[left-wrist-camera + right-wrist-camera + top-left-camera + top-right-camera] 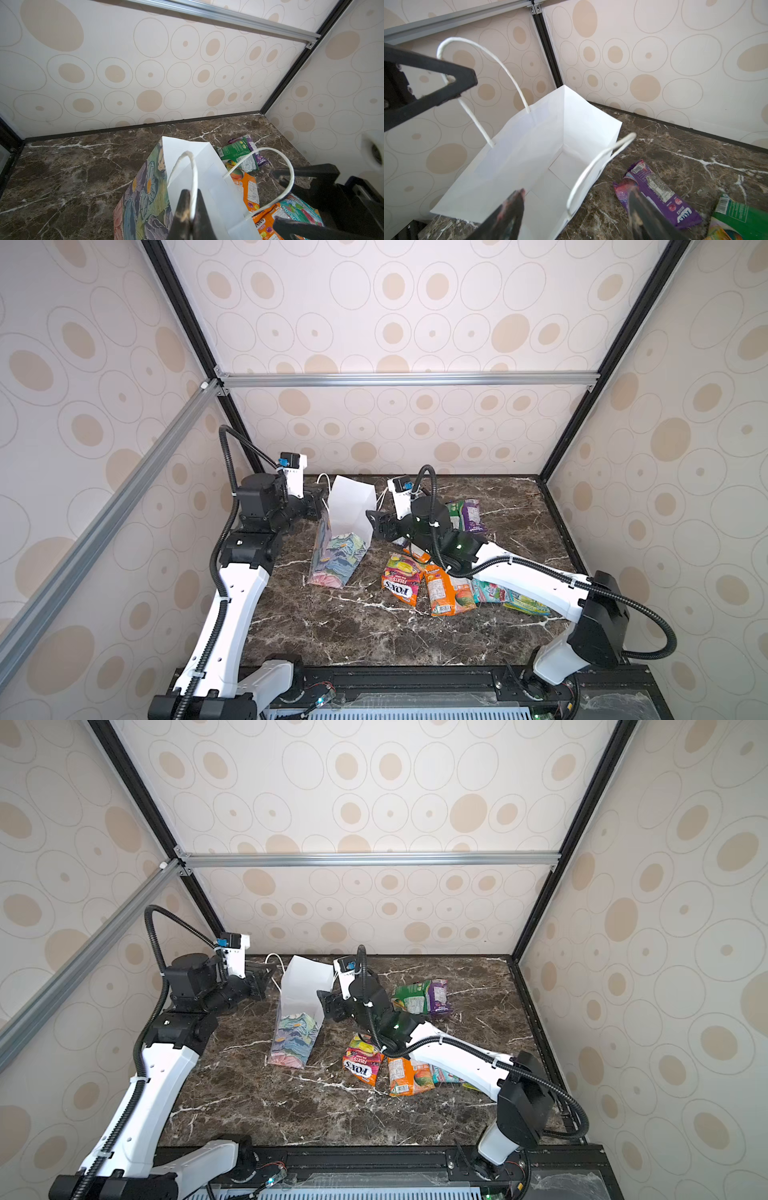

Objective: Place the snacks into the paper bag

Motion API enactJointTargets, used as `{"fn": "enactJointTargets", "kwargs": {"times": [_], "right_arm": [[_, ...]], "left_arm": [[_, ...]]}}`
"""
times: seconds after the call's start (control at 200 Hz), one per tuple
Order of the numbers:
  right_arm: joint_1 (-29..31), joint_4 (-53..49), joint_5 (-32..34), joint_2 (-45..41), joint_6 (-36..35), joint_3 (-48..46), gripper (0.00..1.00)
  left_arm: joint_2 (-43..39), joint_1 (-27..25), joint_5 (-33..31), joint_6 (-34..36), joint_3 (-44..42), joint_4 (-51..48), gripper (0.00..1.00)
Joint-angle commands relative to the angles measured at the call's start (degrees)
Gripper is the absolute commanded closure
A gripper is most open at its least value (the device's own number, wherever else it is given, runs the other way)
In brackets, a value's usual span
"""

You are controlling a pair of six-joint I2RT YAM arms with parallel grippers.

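At the back edge of the bench (332,626), the left gripper (190,199) has its fingers pressed together on one white cord handle (193,166) of the paper bag (349,510), which stands upright left of centre. The right gripper (577,190) hangs at the bag's mouth, fingers spread and holding nothing, with the other handle (591,166) showing between them. Rightward, the snacks (446,591) lie scattered on the bench. The right arm (519,568) partly hides them. The purple and green packets (467,514) sit nearer the back.
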Motion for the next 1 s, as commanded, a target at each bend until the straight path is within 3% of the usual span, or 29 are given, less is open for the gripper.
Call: {"fn": "enactJointTargets", "kwargs": {"times": [0.0,0.2,0.3,0.46,0.805,0.89,0.945,0.995], "right_arm": [[0.44,-3.84,3.28,-4.99,0.95,0.15,0.21],[0.09,-2.54,12.01,-9.87,2.53,-4.53,0.2],[-1.03,1.08,9.63,-11.37,4.83,-7.06,0.2],[-0.99,-1.23,5.0,-7.05,5.7,-2.53,0.19],[-1.06,-1.37,3.65,1.48,5.13,4.26,0.19],[-1.09,-1.27,3.69,3.24,4.49,5.55,0.23],[-1.1,-1.1,2.86,4.16,3.77,6.37,0.39],[-1.08,-0.95,2.02,4.69,3.33,6.88,0.47]], "left_arm": [[-1.04,-0.05,-1.99,1.65,0.49,0.57,1.0],[-1.38,-0.09,-1.54,1.93,0.4,0.72,1.0],[-1.4,-0.05,-1.74,1.99,0.3,0.8,1.0],[-1.21,-0.05,-1.34,1.87,0.23,0.72,1.0],[-1.59,-0.05,-1.58,1.91,-0.04,0.76,1.0],[-1.7,-0.05,-1.54,1.91,-0.2,0.84,1.0],[-1.74,-0.05,-1.49,1.83,-0.3,0.92,1.0],[-1.7,-0.06,-1.53,1.82,-0.47,0.93,1.0]]}}
